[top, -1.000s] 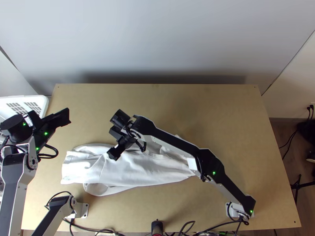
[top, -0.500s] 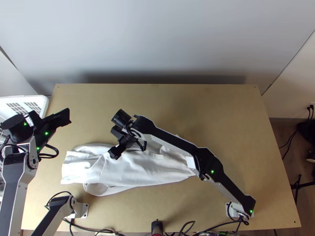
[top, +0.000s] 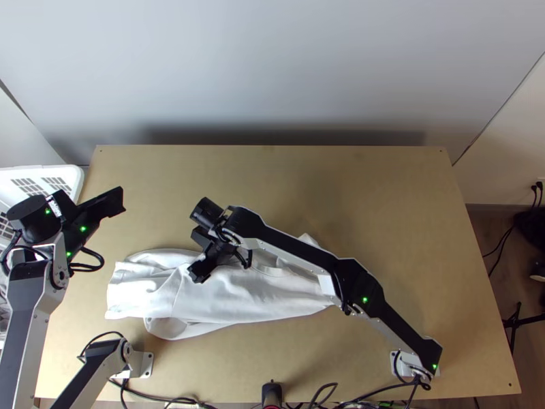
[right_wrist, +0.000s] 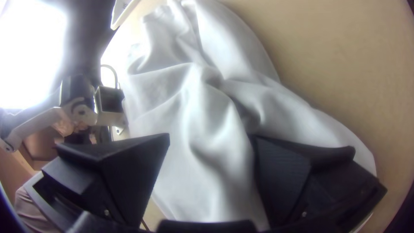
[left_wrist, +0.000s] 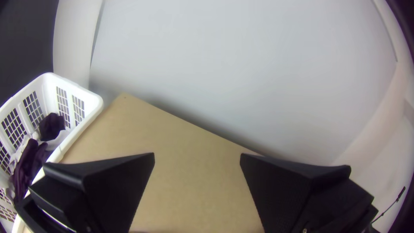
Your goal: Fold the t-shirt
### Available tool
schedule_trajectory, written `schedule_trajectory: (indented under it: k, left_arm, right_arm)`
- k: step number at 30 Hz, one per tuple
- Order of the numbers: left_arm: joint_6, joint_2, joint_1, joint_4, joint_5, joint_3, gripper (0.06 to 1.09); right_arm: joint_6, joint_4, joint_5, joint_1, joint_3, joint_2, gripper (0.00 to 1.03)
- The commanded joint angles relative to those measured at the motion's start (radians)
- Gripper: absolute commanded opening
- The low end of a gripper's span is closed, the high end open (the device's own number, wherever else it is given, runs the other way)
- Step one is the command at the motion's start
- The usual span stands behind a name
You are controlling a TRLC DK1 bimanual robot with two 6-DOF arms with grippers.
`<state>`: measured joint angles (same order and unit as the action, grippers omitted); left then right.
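T-shirt (top: 238, 296): rumpled, near left on table (top: 409, 273). Right gripper (right_wrist: 210, 137): wide, cloth between fingers; has edged slightly nearer, probably lining up a pinch. Left gripper (left_wrist: 197, 154): wide, farther off, left of shirt.

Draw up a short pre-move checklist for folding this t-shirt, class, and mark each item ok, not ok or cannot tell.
1. Right gripper open: ok.
2. Left gripper open: ok.
3. Left gripper at the t-shirt: not ok, away near the basket.
4. T-shirt smooth: not ok, wrinkled.
5. Visible cloth on the table: ok.
6. Right gripper touching cloth: cannot tell.
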<state>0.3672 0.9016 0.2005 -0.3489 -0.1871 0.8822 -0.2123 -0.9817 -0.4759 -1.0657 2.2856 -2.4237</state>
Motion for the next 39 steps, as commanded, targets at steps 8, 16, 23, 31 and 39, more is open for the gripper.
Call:
schedule_trajectory:
  k: [8,16,23,31,39]
  left_arm:
    - [0.009,0.005,-0.006,0.008,0.0,-0.002,1.02]
    - [0.007,0.002,-0.006,0.01,0.0,-0.008,1.02]
    - [0.007,0.0,-0.006,0.008,0.0,-0.008,1.02]
    - [0.018,0.0,-0.015,0.016,-0.005,-0.012,1.03]
    - [0.021,0.006,-0.021,0.03,-0.005,-0.022,1.03]
  right_arm:
    - [0.01,0.017,0.0,-0.002,-0.003,0.038,0.12]
    - [0.051,0.095,0.057,0.073,0.008,0.166,0.04]
    - [0.042,0.138,0.123,0.21,-0.017,0.287,0.03]
    - [0.039,0.146,0.154,0.309,-0.147,0.423,0.03]
    - [0.024,0.268,0.183,0.405,-0.377,0.581,0.03]
